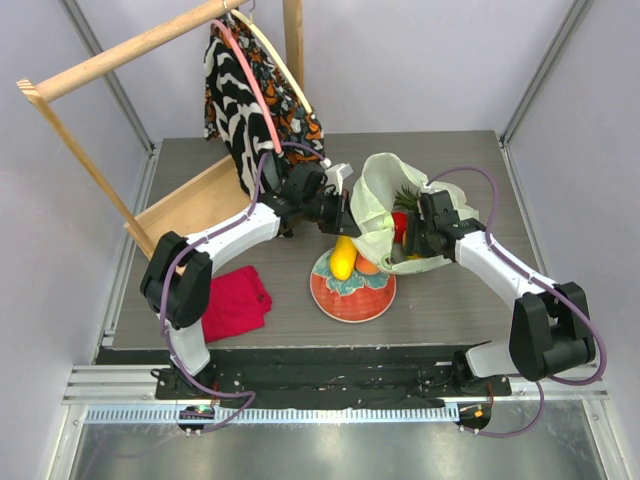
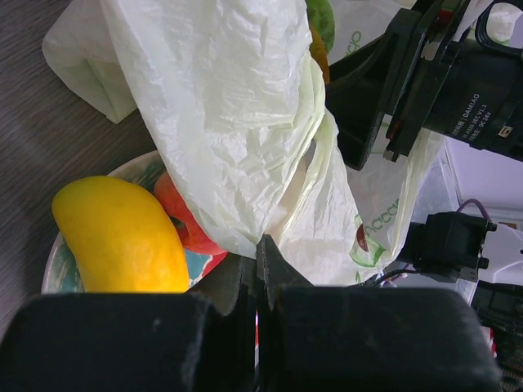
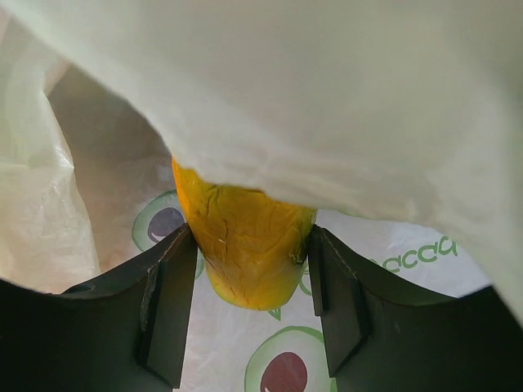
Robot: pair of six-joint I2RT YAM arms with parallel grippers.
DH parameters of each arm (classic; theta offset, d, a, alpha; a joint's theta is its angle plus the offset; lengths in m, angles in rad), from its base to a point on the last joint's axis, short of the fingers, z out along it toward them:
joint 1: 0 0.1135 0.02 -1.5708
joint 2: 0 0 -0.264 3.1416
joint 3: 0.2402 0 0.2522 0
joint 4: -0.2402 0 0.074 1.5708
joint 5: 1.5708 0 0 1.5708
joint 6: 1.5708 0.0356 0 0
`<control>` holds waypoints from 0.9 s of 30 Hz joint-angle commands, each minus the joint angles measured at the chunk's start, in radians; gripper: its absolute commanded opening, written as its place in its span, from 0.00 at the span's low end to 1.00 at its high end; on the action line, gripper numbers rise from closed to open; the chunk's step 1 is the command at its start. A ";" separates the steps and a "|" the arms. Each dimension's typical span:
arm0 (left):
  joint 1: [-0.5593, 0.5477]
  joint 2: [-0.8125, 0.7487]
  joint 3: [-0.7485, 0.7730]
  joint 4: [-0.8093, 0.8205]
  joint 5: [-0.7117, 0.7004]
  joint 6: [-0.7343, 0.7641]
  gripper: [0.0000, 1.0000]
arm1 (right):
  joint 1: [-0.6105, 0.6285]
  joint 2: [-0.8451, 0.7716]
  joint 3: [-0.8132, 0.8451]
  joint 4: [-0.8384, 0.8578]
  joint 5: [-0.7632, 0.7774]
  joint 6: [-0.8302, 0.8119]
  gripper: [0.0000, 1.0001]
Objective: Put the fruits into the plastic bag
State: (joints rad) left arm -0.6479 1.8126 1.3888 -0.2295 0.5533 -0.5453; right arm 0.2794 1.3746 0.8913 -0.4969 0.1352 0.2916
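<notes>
Two arms over one table (image 1: 430,312): what is the biggest thing in play? (desk)

The plastic bag (image 1: 378,190), crinkled and pale yellow-green, lying between the two hands. The left gripper (image 2: 257,273) has its jaws pressed fully together, and a fold of the bag's film runs down into the fingertips. The bag hangs directly ahead of that hand. (photographer)

And the other hand? (desk)

The right gripper (image 3: 250,278) is inside the bag, with film draped above it and printed film beneath. Its jaws stand partly apart, clamped on a yellow mango (image 3: 241,229) that touches both fingers (image 3: 167,302). (photographer)

What sits outside the bag? (desk)

A red plate (image 1: 352,300), just under and ahead of the left hand, against the bag's near side. On it lies a second mango (image 2: 118,237), close to the left fingertips. A peach (image 2: 176,216) touches it and is partly covered by film. (photographer)

Anything smaller? (desk)

A red pepper (image 1: 400,226) inside the bag, right beside the right hand, and a green pineapple crown (image 1: 405,195) just beyond it. (photographer)
</notes>
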 commanded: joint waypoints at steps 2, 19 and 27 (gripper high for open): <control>0.001 -0.039 0.026 0.009 0.008 0.007 0.00 | 0.003 -0.032 0.011 0.046 0.004 0.009 0.48; 0.001 -0.039 0.026 0.007 0.010 0.007 0.00 | 0.004 -0.202 -0.014 0.122 -0.066 -0.006 0.80; 0.001 -0.038 0.023 0.010 0.011 0.004 0.00 | 0.004 -0.452 -0.146 0.374 -0.334 0.026 0.76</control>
State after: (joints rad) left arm -0.6479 1.8126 1.3888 -0.2295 0.5533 -0.5453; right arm 0.2794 0.9966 0.7822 -0.3069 -0.0338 0.2985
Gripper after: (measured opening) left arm 0.012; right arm 0.774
